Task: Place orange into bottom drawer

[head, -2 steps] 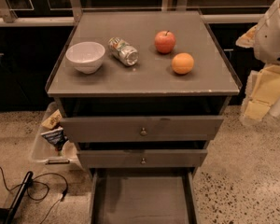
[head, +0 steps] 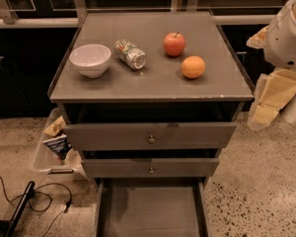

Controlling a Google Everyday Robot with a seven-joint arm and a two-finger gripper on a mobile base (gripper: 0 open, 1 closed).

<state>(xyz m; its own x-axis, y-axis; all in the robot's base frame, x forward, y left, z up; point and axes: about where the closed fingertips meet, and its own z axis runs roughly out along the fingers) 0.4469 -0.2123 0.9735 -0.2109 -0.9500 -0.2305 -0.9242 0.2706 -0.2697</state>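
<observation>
A small round matte orange sat on the flat grey cabinet top, near a red stemmed apple. The wide, shallow grey bottom drawer stood open below. The pale yellow gripper hung beside the cabinet's right edge, well apart from the fruit.

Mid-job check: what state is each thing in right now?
orange: loose on the cabinet top, not gripped
apple: upright, behind the orange
can: lying on its side
bowl: upright
bottom drawer: pulled open, no orange inside
upper drawers: look shut
gripper: right of the cabinet top, away from the orange
</observation>
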